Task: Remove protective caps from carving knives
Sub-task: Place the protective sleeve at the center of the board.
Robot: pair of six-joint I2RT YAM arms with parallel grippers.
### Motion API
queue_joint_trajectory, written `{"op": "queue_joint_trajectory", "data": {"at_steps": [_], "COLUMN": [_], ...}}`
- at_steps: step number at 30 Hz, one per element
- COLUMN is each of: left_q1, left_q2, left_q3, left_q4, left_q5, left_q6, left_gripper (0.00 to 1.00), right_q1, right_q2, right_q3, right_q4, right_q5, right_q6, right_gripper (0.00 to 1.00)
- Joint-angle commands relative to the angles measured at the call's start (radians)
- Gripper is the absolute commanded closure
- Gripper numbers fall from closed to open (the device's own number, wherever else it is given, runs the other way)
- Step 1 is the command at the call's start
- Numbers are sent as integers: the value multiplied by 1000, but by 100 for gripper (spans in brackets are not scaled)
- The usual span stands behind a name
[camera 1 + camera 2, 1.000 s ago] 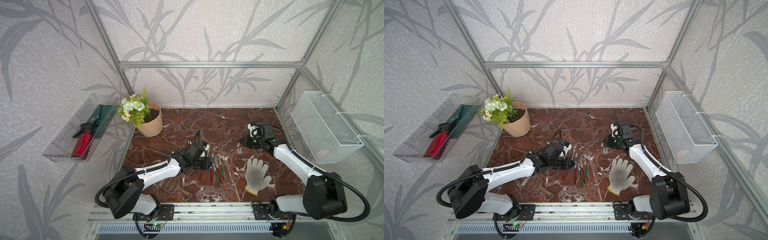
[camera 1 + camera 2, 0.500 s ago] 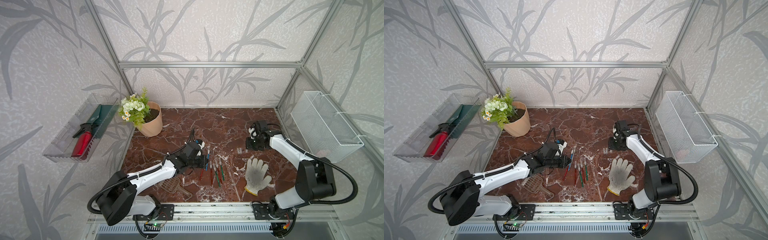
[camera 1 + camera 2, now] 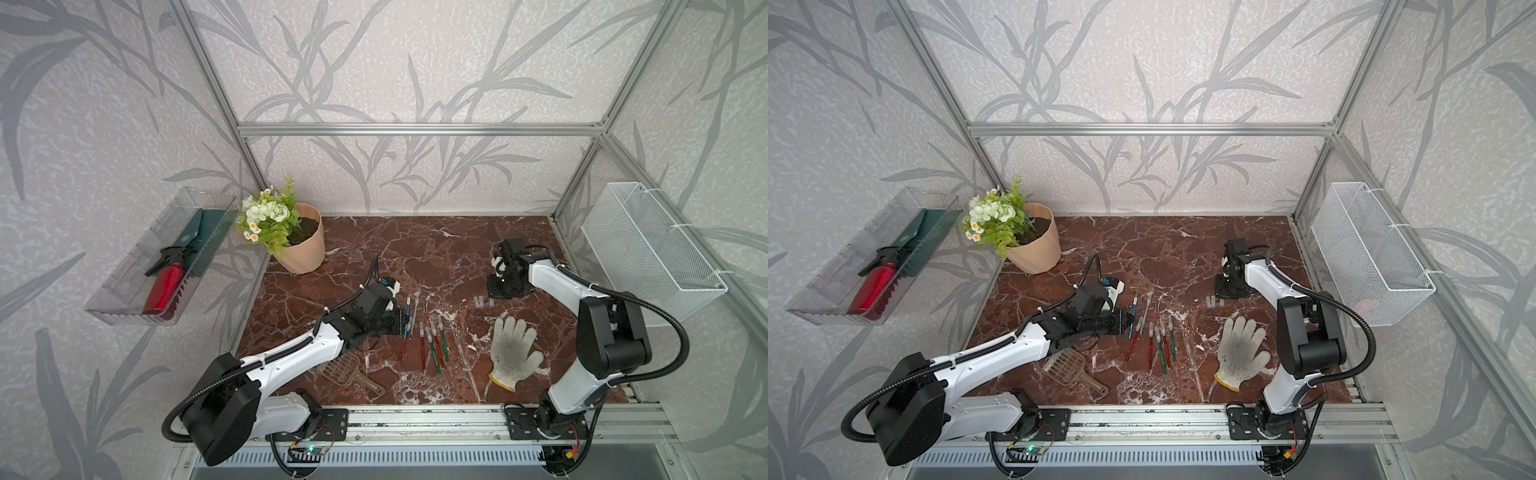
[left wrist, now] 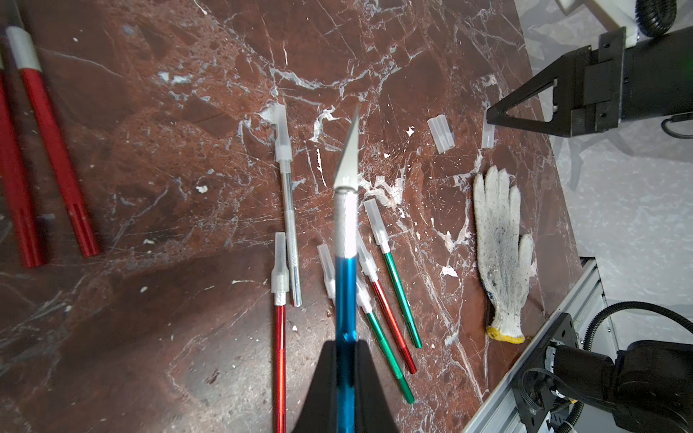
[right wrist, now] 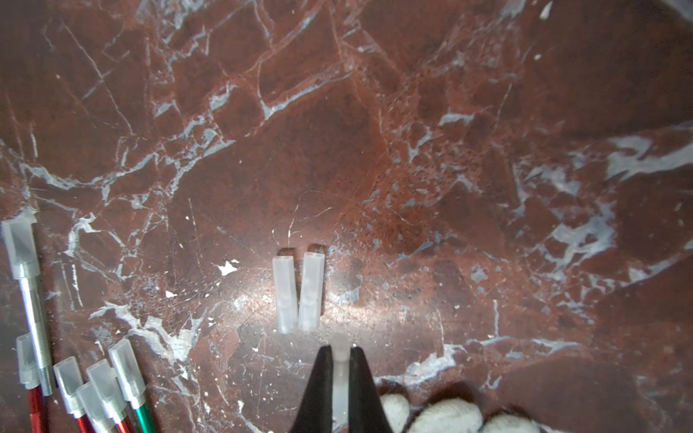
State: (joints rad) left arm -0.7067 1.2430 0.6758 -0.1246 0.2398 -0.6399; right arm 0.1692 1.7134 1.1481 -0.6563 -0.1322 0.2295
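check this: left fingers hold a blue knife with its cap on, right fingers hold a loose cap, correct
No: the blue knife in the left fingers has its cap off, blade bare, as the left wrist view shows. The right fingers hold a loose cap.

The left pincer is gripping a blue carving knife beside other knives lying on the tabletop; the right pincer is hanging near loose protective caps.

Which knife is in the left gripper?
The blue-handled knife, clamped in the left gripper with its blade bare. It is the only blue one in view; the rest, red, green or silver, lie on the table.
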Motion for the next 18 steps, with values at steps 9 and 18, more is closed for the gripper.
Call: {"op": "queue_joint_trajectory", "data": {"at_steps": [9, 18], "left_q1": [8, 11], "left_q2": [-37, -42], "left_q3": [-2, -5], "left_q4": [-46, -57], "left_q5": [-20, -19], "left_q6": [19, 20], "left_gripper": [97, 97], "right_q1": [5, 4], "right_q2": [91, 126], "right_q3": [46, 51], "right_q4": [9, 32], "right_q5": [-4, -12], "right_q6": [-16, -15], "right_gripper": [92, 91]}}
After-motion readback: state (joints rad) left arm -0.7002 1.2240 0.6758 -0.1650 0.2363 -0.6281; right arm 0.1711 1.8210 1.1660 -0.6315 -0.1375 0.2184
